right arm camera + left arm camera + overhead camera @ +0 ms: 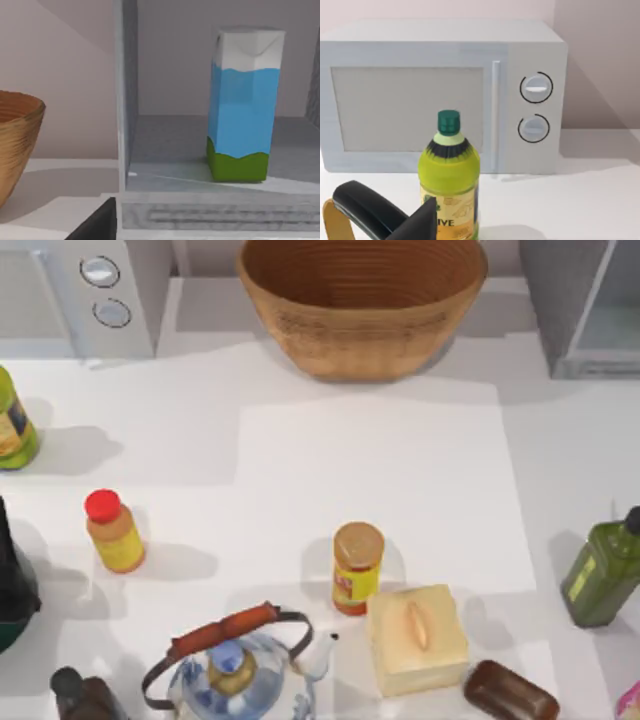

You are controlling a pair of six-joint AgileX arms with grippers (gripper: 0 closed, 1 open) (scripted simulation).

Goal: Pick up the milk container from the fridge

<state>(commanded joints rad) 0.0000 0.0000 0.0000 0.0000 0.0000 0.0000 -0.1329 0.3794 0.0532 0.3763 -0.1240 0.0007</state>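
Standing upright inside the fridge (131, 125), milk container (243, 105); right gripper's opening untellable.

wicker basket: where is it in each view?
Top view: wicker basket at the back centre of the table, between microwave and fridge.
Left wrist view: not in it.
Right wrist view: basket at the picture's edge, beside the fridge wall.
Shared landmark: the fridge, in the top and right wrist views.
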